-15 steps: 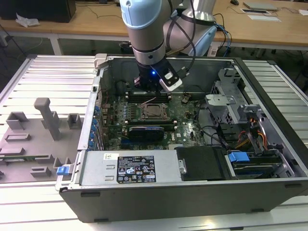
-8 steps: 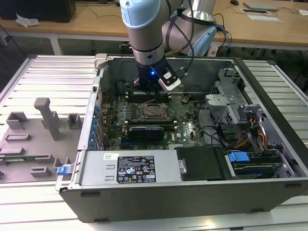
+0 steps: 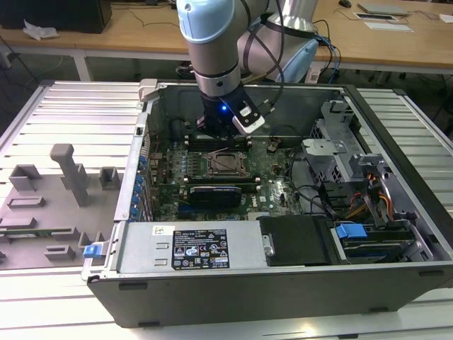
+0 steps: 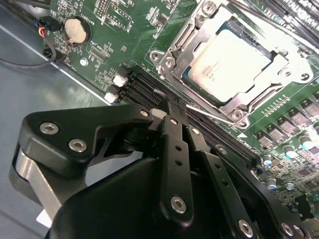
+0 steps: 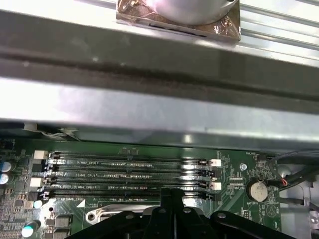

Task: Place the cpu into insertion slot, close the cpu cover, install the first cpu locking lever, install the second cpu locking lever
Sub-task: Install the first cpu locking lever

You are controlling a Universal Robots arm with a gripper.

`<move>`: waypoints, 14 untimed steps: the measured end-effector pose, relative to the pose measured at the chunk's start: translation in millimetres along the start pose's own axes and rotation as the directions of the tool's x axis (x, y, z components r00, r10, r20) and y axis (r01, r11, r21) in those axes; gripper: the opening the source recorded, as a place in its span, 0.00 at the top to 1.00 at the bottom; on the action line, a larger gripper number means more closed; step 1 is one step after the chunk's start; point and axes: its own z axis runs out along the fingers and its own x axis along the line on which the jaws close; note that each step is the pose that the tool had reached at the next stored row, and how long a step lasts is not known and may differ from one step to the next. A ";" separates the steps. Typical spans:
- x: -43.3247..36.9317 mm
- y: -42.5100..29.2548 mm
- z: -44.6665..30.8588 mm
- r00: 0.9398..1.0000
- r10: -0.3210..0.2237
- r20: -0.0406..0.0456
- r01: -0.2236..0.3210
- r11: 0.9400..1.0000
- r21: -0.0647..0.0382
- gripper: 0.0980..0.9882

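1. Cpu (image 4: 230, 59) seated flat in the insertion slot (image 4: 271, 74), pale top showing through the window of the cpu cover (image 4: 197, 42), which lies closed over it in the second wrist view.
2. Socket also visible in the exterior view as a small square (image 3: 226, 163) in the middle of the green motherboard (image 3: 279, 190), too small there to make out chip from frame.
3. Thin metal locking lever (image 4: 209, 115) running along the socket edge nearest the gripper; cannot tell whether latched or only resting.
4. Gripper (image 4: 169, 112) just beside the socket, over the long black memory slots (image 4: 149, 82); black fingers (image 4: 175, 130) pressed together with no gap, holding nothing. Tips close to the lever, contact not clear.
5. Same fingers in the first wrist view (image 5: 172, 199), closed, cut off at the frame edge, above the memory slots (image 5: 129, 174) and a corner of the socket frame (image 5: 102, 215).
6. Round coin battery (image 4: 76, 31) on the board, well apart from the socket.
7. Open computer case (image 3: 283, 297) lying on its side, containing the motherboard, a dark card (image 3: 216, 193) near the socket, a silver-grey box with a black label (image 3: 200, 249), drive cages and cables (image 3: 354, 191) toward the exterior view's right.
8. Robot arm (image 3: 212, 42) reaching down into the case, hiding the board's far part behind it.
9. Grey fixture tray (image 3: 49, 205) with moulded shapes beside the case, on the exterior view's left.
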 end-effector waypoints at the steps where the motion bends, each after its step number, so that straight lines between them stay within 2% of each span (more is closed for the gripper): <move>1: 0.1 0.4 0.5 1.000 0.001 0.000 -0.001 1.000 0.001 0.99; 5: 0.9 0.9 4.4 1.000 0.015 0.003 -0.015 1.000 0.011 0.99; 14: 2.6 1.1 11.7 0.999 0.046 0.008 -0.047 0.999 0.024 0.99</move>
